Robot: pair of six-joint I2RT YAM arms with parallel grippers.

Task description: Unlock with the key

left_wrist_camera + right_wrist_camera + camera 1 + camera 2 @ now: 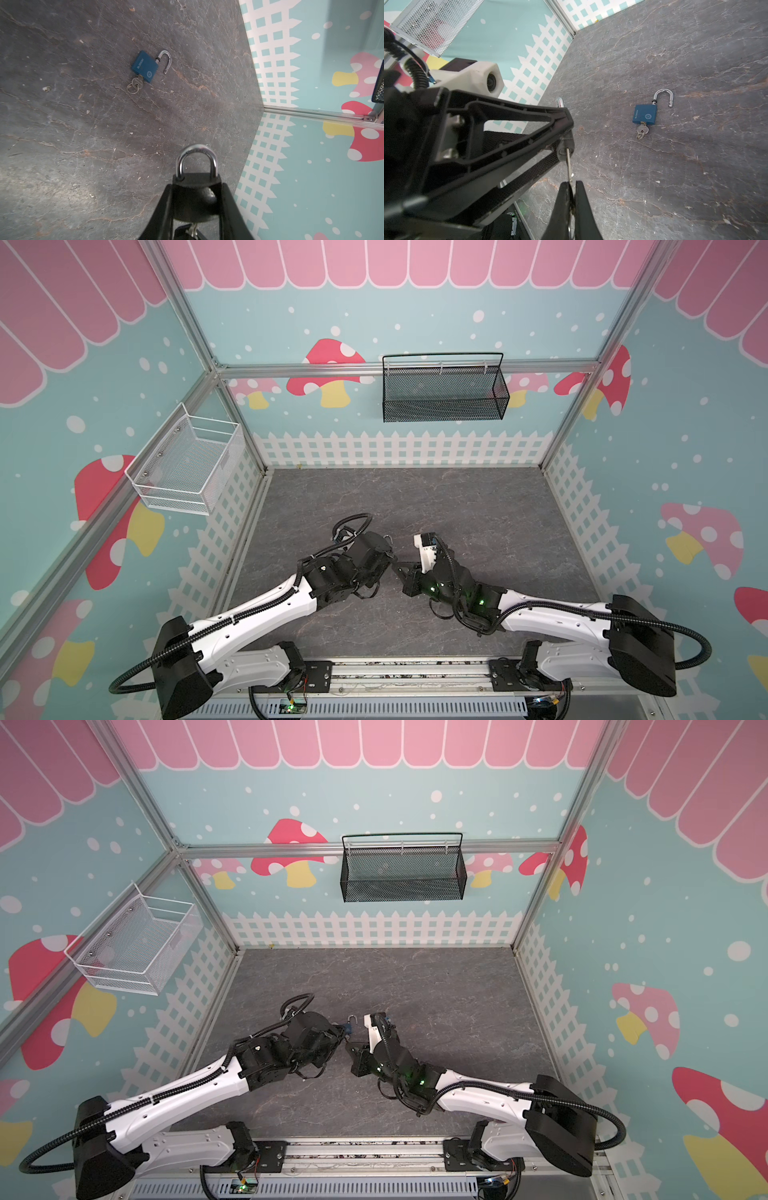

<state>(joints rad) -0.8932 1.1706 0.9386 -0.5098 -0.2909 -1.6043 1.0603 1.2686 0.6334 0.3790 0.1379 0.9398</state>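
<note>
On the grey table (478, 506) the two arms meet just below centre frame in both top views, their wrists hiding the work. The left pincer (197, 184) is narrowed around a black padlock (195, 199) whose shackle (196, 158) sits seated at both ends, which only the left wrist view shows. A blue padlock (644, 114) lies apart, already sprung. The right pincer (572, 184) is pinched tight on the key (568, 164). Both wrist views show its blade meeting the black lock's underside. Pushing the key in seems next, with the right arm pressing while the left holds firm.
</note>
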